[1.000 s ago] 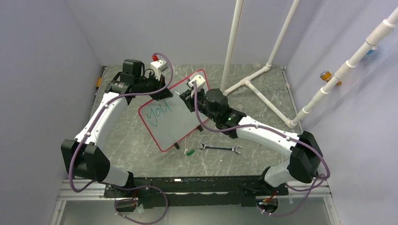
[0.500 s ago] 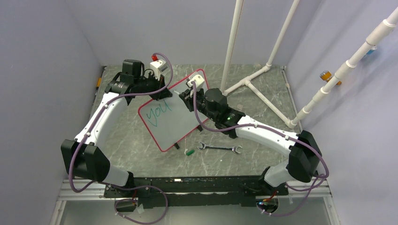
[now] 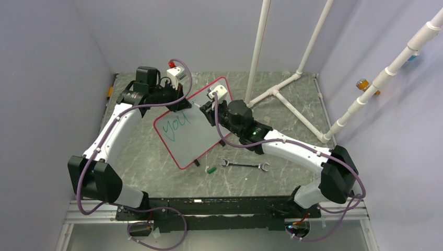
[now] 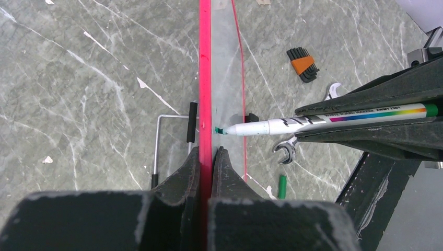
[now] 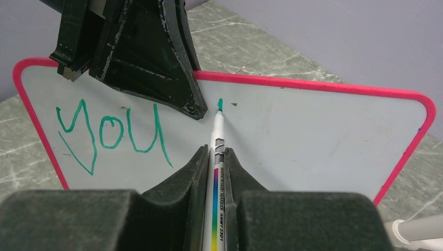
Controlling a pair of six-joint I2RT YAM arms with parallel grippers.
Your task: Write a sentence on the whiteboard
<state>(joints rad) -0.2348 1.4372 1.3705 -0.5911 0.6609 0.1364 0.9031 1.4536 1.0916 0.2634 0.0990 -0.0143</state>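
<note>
Green handwritten lettering [image 5: 112,133] reading "you" fills the left of a glossy white board with a pink-red frame [image 5: 313,130], standing tilted at centre frame on the grey marbled surface [image 3: 156,172]. The left tool [image 4: 206,157] pinches its top edge; the right tool [image 5: 214,157] clamps a white green-tipped marker [image 5: 216,128], tip at the board.

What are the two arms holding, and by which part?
Left tool pinches the whiteboard by its pink frame; right tool grips a marker by its barrel.
</note>
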